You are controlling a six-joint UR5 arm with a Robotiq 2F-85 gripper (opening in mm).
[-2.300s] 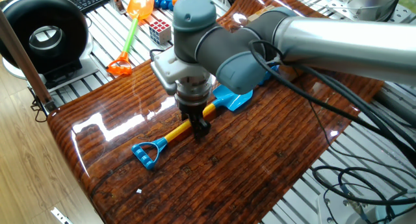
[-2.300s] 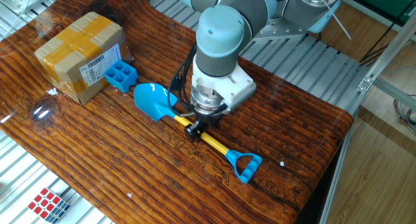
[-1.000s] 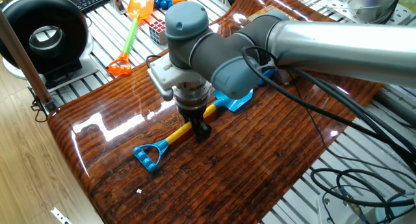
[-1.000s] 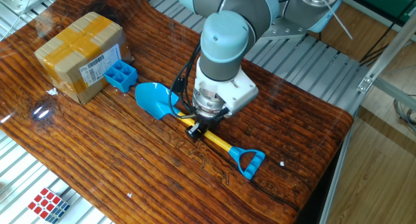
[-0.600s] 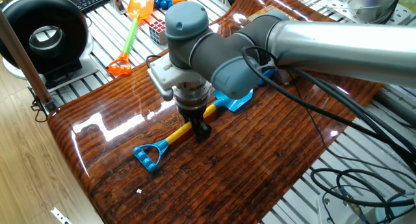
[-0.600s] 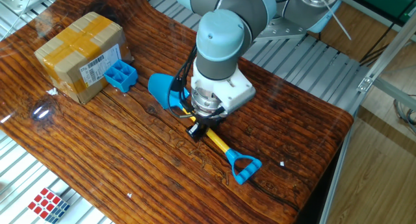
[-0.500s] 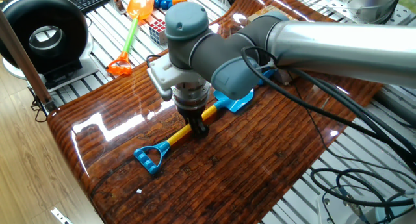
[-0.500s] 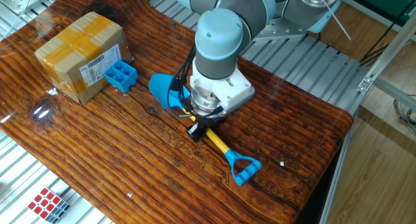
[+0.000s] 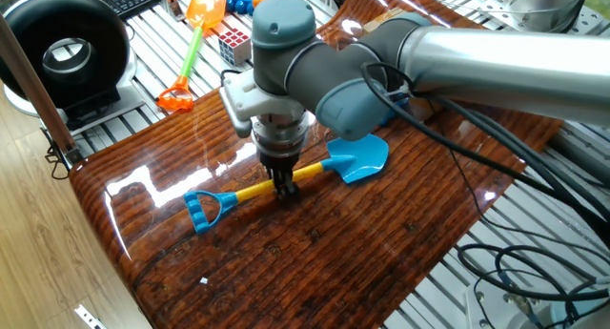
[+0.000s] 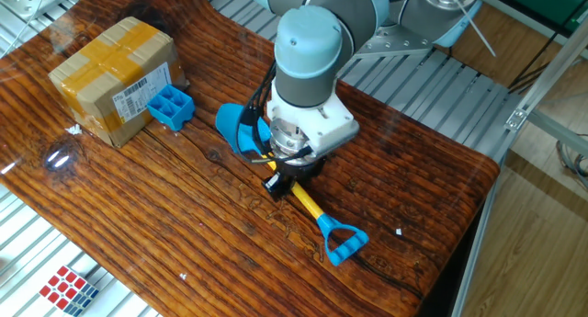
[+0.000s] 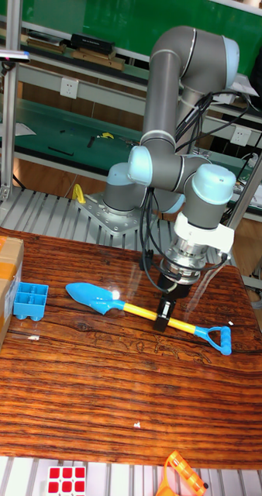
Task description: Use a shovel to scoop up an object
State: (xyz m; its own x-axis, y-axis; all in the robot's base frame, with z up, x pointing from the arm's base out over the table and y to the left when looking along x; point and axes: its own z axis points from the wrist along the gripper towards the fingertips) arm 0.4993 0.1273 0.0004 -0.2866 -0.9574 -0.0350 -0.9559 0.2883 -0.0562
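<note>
Blue shovels: one [image 11: 100,297]
Blue blocks: two [image 10: 171,107]
Boxes: one [image 10: 110,76]
Tool [image 11: 163,314]: one, clenched on shovel's yellow shaft

The arm [image 11: 166,85] is built of smooth silver-grey tubes joined by rounded joint housings, each closed with a pale blue-grey cap [image 10: 308,37]. A white, blocky wrist flange [image 10: 317,124] sits just above the tool, over a short ribbed metal collar. The tool [image 11: 165,311] itself is small, black and two-fingered. Black cables [image 11: 194,108] loop along the joints above the tool and run down to the flange. In the tall view the arm's grey base plate [image 11: 115,217] shows well behind the tool.
</note>
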